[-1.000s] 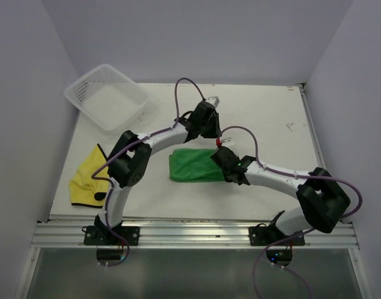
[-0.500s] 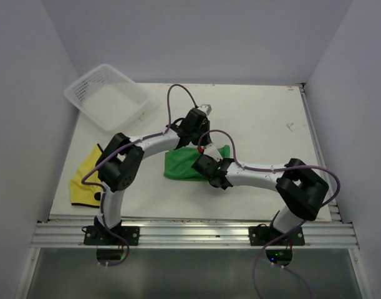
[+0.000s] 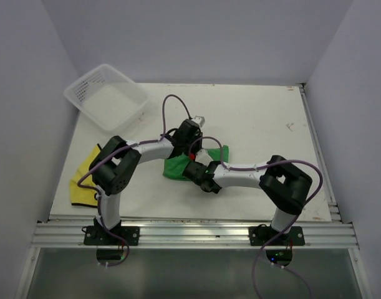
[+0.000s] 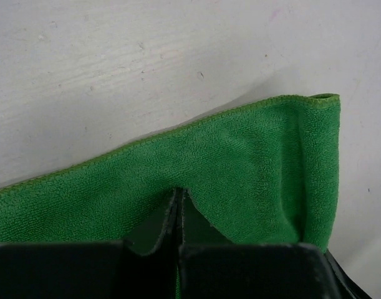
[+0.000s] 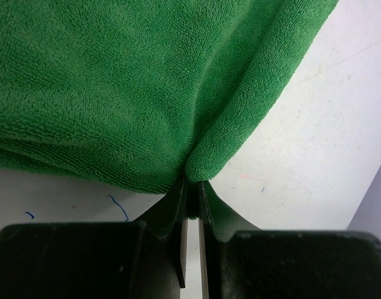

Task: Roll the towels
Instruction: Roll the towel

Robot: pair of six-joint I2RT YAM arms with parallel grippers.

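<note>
Grip confirmed: left hand pinches the bright green terry towel, right hand nips its folded edge.

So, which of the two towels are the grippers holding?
The green towel: the left gripper and right gripper both pinch it. The yellow towel lies untouched at the left edge.

No legible text, label, brand, number or sign appears in any view. In the right wrist view, the counter carries short blue pen marks; these form no readable character.
</note>
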